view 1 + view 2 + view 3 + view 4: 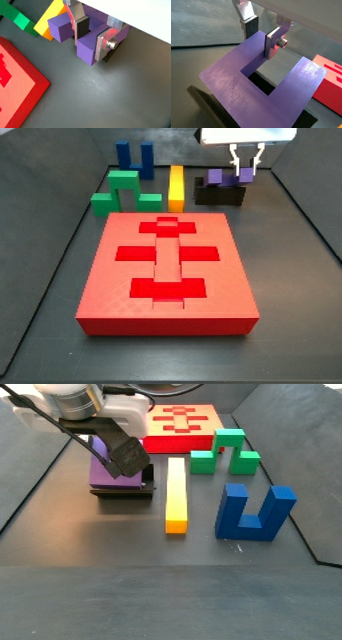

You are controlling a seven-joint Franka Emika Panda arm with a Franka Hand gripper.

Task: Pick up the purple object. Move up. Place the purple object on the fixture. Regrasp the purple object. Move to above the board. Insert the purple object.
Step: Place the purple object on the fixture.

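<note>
The purple object (pixel 222 175) is a dark purple U-shaped block resting on the black fixture (pixel 221 197) at the back right of the floor; a side view shows the purple object (pixel 106 472) on the fixture (pixel 123 492) at the left. My gripper (pixel 92 42) is closed on one prong of the purple object (pixel 87 52). The dark pad (pixel 251 29) presses against the purple object (pixel 238 85), and the other silver finger (pixel 272 46) lies against it. The red board (pixel 114 278) lies in front, apart from the gripper (pixel 243 166).
A yellow bar (pixel 177 188) lies beside the fixture, with a green arch block (pixel 123 190) and a blue two-pronged block (pixel 134 155) beyond it. Dark walls enclose the floor. The board's corner (pixel 17 90) sits close to the gripper in a wrist view.
</note>
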